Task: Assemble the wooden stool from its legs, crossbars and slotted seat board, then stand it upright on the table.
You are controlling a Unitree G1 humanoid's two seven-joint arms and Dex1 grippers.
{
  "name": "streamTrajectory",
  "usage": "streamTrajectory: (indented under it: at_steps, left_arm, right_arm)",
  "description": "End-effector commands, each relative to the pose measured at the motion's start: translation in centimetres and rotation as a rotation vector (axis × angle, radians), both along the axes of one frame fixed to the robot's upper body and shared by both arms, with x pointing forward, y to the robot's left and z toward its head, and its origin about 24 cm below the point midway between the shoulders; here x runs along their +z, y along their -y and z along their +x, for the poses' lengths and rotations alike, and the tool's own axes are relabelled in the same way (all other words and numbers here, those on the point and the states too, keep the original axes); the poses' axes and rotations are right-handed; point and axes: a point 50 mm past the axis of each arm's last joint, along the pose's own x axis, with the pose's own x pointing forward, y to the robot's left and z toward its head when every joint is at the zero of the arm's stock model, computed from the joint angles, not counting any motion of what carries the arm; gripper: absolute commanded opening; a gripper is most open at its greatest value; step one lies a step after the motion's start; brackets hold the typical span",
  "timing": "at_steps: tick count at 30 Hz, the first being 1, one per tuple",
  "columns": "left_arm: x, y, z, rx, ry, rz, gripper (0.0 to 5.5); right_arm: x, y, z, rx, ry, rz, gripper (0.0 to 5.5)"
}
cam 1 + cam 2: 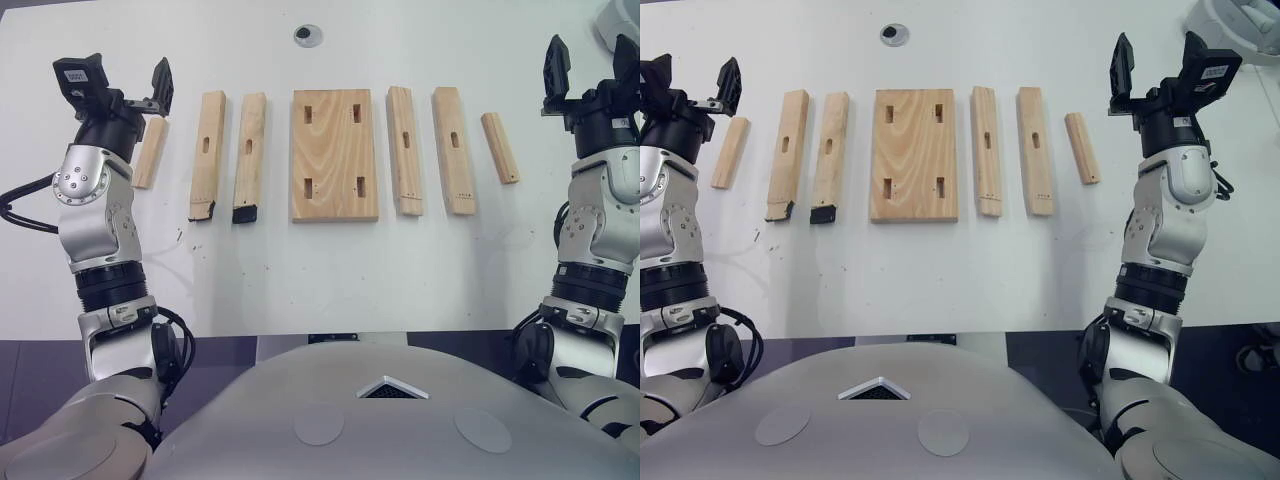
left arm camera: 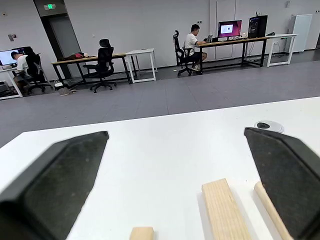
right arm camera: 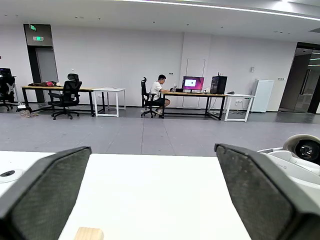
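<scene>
Starting from loose parts, nothing is joined; the seat board (image 1: 335, 155) lies flat at upper centre of the left eye frame, slots up; the left legs (image 1: 207, 155) and right legs (image 1: 453, 150) flank it in a row, each apart from its neighbour; the left crossbar (image 1: 150, 152) and right crossbar (image 1: 499, 147) close the row's outer ends.

The left end effector (image 1: 122, 85) hangs at upper left, fingers apart and empty, over the left crossbar's far end; the right end effector (image 1: 1160, 72) hangs at upper right of the right eye frame, fingers also apart and empty, outward of the right crossbar.

The step in hand looks like the first pick; done well, I judge, the fingers come down square across a piece's narrow width near its middle, so it neither swings nor twists, and its end then meets a leg's slot straight.

Spread fingers could nudge the next piece along; a grommet (image 1: 309, 36) sits in the counter (image 1: 300, 270) beyond the board, well apart; a white device (image 1: 1240, 20) in the upper right corner stands near the right end effector and may crowd its swing.
</scene>
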Motion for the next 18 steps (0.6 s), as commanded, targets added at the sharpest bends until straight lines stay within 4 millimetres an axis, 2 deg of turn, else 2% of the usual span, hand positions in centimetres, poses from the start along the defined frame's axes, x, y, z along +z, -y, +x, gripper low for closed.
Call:
streamTrajectory:
  at_steps: [1, 7, 11, 18]
  left_arm:
    - [-2.1, -2.7, -0.7, 0.069, -0.141, 0.060, 5.00]
    - [-7.0, -5.4, -3.5, 0.059, -0.455, 0.126, 5.00]
    - [-8.3, -5.8, -4.4, 0.048, -0.548, 0.113, 5.00]
    - [-8.9, -5.5, -4.8, 0.029, -0.570, 0.102, 3.69]
  right_arm:
    - [-0.1, 0.1, -0.2, 0.000, -0.008, -0.018, 4.60]
    - [-0.3, 0.1, -0.2, -0.003, -0.020, -0.024, 4.60]
    - [-0.3, 0.1, -0.2, -0.004, -0.023, -0.026, 4.60]
    - [-0.1, 0.1, 0.0, -0.001, -0.023, -0.026, 4.60]
